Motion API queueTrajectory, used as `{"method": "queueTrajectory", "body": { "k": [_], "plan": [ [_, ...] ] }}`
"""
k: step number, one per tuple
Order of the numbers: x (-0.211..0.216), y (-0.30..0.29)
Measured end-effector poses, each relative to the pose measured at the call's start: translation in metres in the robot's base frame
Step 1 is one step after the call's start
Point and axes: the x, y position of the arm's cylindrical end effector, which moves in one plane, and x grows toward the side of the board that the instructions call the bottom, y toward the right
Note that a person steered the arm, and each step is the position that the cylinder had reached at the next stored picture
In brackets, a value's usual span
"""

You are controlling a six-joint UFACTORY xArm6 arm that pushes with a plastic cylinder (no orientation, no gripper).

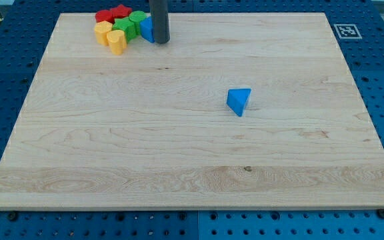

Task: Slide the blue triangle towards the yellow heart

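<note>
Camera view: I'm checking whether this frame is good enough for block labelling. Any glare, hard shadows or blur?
In the camera view, light is even and soft, with no glare on the wooden board; the blue triangle is sharp, casting only a faint shadow; my tip is crisp beside the cluster at the view's top, where a blue block is partly hidden behind the rod.

no readable txt, only a fiducial marker (345,31), board's top-right corner
</note>
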Motion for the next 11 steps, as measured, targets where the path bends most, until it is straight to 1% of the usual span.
{"method": "queueTrajectory", "body": {
  "k": [2, 3, 4, 5, 8, 11],
  "plan": [
    [0.165, 0.008],
    [0.217, 0.100],
    [0.195, 0.188],
    [0.187, 0.193],
    [0.149, 0.122],
    [0.145, 0.059]
  ]
}}
